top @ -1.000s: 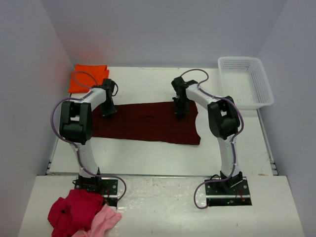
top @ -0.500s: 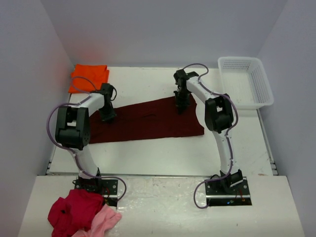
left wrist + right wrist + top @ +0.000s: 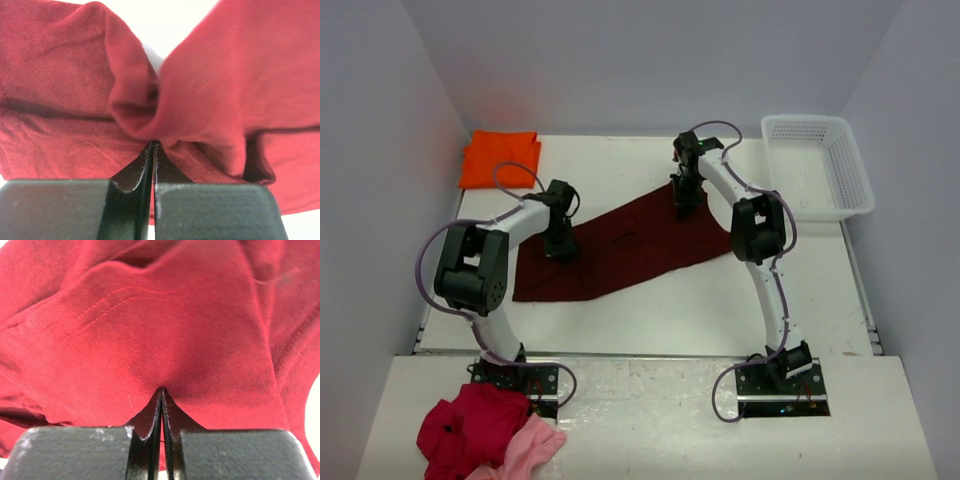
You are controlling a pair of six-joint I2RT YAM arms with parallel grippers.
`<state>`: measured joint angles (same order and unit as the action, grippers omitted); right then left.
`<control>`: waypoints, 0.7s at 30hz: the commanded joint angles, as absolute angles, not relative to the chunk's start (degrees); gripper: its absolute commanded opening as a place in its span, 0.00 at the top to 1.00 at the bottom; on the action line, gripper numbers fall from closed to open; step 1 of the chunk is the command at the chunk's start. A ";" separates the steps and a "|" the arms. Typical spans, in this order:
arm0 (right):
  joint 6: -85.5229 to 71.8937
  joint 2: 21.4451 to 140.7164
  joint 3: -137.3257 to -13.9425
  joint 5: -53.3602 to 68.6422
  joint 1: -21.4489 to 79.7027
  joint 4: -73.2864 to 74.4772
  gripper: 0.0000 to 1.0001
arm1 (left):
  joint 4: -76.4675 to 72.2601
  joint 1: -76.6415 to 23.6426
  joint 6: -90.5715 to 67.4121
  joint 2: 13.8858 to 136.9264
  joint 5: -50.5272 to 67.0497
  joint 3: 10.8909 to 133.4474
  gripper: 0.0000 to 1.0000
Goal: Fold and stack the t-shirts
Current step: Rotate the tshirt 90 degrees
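The dark maroon t-shirt (image 3: 625, 245) lies slanted across the middle of the table, its far end raised toward the back. My left gripper (image 3: 561, 247) is shut on a bunched fold of the maroon t-shirt (image 3: 150, 100) near its left part. My right gripper (image 3: 685, 205) is shut on the cloth at the far right end, and the maroon t-shirt (image 3: 165, 330) fills the right wrist view. The bright orange t-shirt (image 3: 500, 158) lies folded at the back left corner, apart from both grippers.
A white plastic basket (image 3: 817, 165) stands at the back right. A crimson-red garment (image 3: 470, 425) and a light pink garment (image 3: 530, 450) lie heaped by the left arm's base, off the table (image 3: 650, 310).
My left gripper has moved right and nearer with its fold. My right gripper has moved farther back. The maroon t-shirt has turned from lying level across the table to a slant.
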<state>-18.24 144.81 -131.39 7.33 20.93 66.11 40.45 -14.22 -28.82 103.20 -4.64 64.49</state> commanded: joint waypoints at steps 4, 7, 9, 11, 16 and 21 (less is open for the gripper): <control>-16.53 147.13 -135.96 9.41 21.00 62.84 1.00 | 43.59 -18.89 -29.00 106.61 3.69 59.07 1.00; -15.21 148.35 -137.89 9.40 20.83 62.84 1.00 | 43.59 -19.86 -29.53 105.82 5.71 58.19 1.00; -14.85 149.06 -140.27 9.40 20.66 63.02 1.00 | 43.51 -21.53 -30.23 105.38 7.11 58.10 1.00; -14.85 150.02 -142.02 10.19 20.39 62.93 1.00 | 43.59 -23.89 -30.67 105.55 8.95 58.36 1.00; -14.68 150.38 -142.91 13.97 19.51 60.83 0.99 | 43.68 -30.58 -31.99 108.36 12.48 60.99 1.00; -12.83 151.35 -144.93 16.43 18.99 59.68 0.98 | 42.54 -38.92 -35.68 111.70 17.29 63.89 1.00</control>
<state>-15.07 150.58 -141.97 13.28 19.46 61.95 42.98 -34.26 -32.38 105.84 10.90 65.52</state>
